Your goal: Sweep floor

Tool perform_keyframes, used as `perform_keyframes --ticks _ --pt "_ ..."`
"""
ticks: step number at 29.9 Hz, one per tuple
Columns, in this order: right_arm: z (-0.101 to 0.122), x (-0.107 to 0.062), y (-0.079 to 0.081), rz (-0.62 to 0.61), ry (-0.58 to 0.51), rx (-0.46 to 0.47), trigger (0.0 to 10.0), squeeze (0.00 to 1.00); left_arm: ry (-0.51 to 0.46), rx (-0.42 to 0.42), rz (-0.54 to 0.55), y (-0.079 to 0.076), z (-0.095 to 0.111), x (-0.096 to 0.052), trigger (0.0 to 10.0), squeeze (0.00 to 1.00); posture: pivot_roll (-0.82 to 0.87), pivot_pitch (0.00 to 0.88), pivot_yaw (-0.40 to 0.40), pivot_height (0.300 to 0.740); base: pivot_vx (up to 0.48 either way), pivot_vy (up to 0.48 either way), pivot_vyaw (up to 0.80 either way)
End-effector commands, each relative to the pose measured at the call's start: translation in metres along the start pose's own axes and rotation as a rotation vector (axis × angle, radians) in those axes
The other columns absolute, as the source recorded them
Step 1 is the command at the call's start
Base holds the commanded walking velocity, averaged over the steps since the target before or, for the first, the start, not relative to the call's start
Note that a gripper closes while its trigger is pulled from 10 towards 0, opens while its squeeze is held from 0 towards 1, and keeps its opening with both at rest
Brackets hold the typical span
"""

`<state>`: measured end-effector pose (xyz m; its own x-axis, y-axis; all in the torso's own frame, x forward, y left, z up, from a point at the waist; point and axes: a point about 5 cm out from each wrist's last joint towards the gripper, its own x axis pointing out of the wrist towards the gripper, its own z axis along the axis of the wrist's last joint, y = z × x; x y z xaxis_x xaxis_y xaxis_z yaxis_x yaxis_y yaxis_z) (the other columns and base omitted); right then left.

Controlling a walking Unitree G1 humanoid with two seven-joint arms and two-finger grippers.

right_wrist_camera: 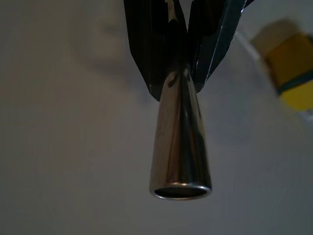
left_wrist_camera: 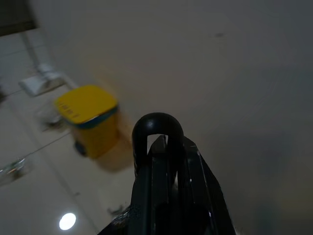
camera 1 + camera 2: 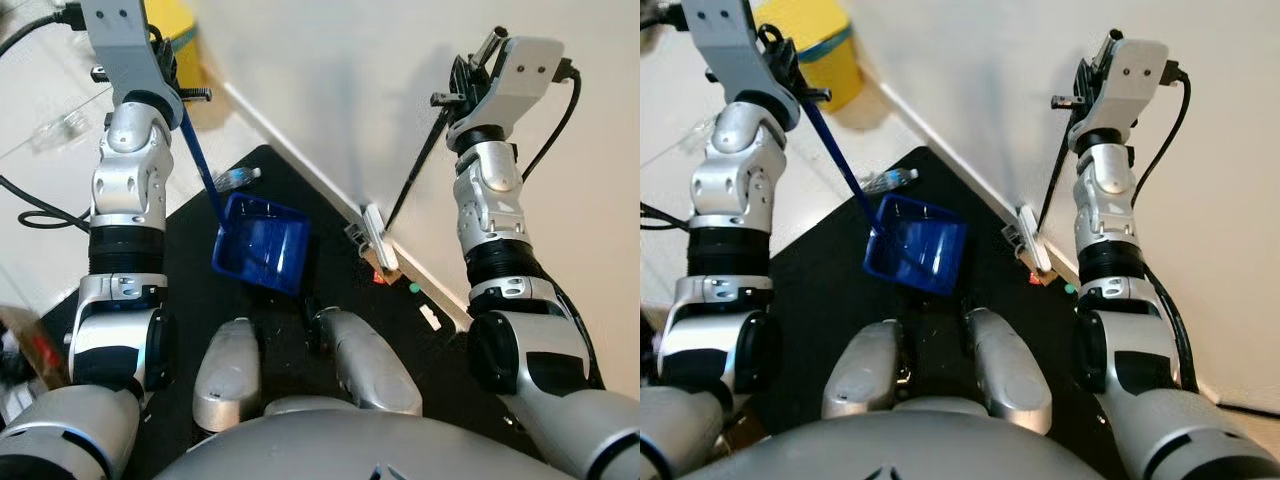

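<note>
Blue plastic makes the dustpan, and it hangs low on a long blue handle. The left gripper has its fingers pressed tight around the top of that handle, so the pan sits far below the jaws, over the black mat. It is held up high like this so the robot need not bend down.

The right gripper squeezes the shiny metal end of a thin dark broom pole. The pole runs down from the jaws to the white broom head by the wall, where small bits lie. I think the broom is there to push the bits toward the pan.

A yellow bin waits beyond the left jaws, likely for tipping the dirt out.
</note>
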<state>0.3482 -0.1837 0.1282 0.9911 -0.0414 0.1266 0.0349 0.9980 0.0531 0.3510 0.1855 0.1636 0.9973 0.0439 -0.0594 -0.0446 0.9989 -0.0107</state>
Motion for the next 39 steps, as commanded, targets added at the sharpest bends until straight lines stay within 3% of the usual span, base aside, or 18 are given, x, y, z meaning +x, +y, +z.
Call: perform_keyframes --ticks 1,15,24,26,28,31,39 --pt "0.009 0.001 -0.005 -0.011 -0.032 -0.021 10.0 0.0 -0.025 -0.021 -0.035 -0.01 0.005 0.003 10.0 0.0 0.18 0.01 -0.056 0.74 0.0 0.0 -0.77" --pt "0.011 0.002 -0.005 -0.008 -0.023 -0.02 10.0 0.0 -0.004 -0.006 -0.032 -0.013 -0.003 0.004 10.0 0.0 0.18 0.011 -0.059 0.74 0.0 0.0 -0.78" --pt "0.011 0.001 -0.005 -0.007 -0.018 -0.016 10.0 0.0 0.025 0.063 0.009 -0.008 -0.01 0.006 10.0 0.0 0.18 0.01 -0.051 0.74 0.0 0.0 -0.78" --pt "0.011 0.0 -0.005 -0.008 -0.018 -0.016 10.0 0.0 0.045 0.091 0.041 -0.001 -0.012 0.007 10.0 0.0 0.17 0.01 -0.05 0.74 0.0 0.0 -0.78" --pt "0.011 0.0 -0.006 -0.005 -0.017 -0.02 10.0 0.0 0.061 0.121 0.095 0.017 -0.012 0.008 10.0 0.0 0.17 0.01 -0.048 0.74 0.0 0.0 -0.39" --pt "0.01 -0.002 -0.005 0.01 -0.015 -0.032 10.0 0.0 0.064 0.138 0.13 0.033 -0.011 0.007 10.0 0.0 0.17 0.01 -0.048 0.74 0.0 0.0 0.0" --pt "0.005 -0.006 -0.007 0.016 0.008 -0.044 10.0 0.0 0.074 0.154 0.193 0.049 -0.01 0.008 10.0 0.0 0.17 0.017 -0.035 0.74 0.0 0.0 0.0"
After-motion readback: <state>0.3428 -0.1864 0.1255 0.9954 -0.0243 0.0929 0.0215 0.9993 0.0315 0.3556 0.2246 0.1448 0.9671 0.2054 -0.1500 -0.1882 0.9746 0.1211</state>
